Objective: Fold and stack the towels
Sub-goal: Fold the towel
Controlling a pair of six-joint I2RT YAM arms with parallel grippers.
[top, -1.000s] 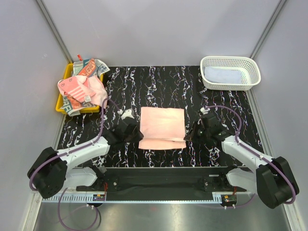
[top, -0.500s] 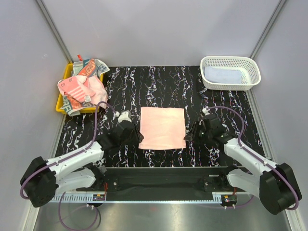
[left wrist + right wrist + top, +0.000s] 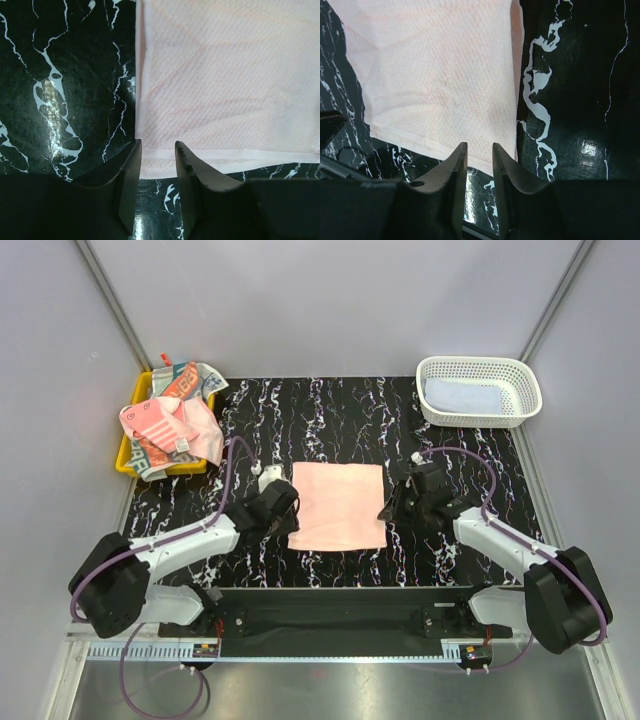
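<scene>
A plain pink towel (image 3: 338,506) lies flat in the middle of the black marbled table. My left gripper (image 3: 287,508) is at the towel's near left edge, and my right gripper (image 3: 387,512) is at its near right edge. In the left wrist view the left gripper (image 3: 158,150) stands narrowly open over the hem of the pink towel (image 3: 225,85), gripping nothing. In the right wrist view the right gripper (image 3: 480,150) is likewise open above the near right corner of the pink towel (image 3: 440,75). A heap of towels (image 3: 165,422), striped pink, plain pink and lettered, fills the yellow tray (image 3: 126,456).
A white lattice basket (image 3: 480,362) at the far right holds a folded pale blue towel (image 3: 462,396). Grey walls close in the table on three sides. The arm bases and a black rail run along the near edge.
Both grippers have opened and let go of the pink towel's near edge, which was turned up and now lies flat. The right gripper has shifted slightly away from the bases.
</scene>
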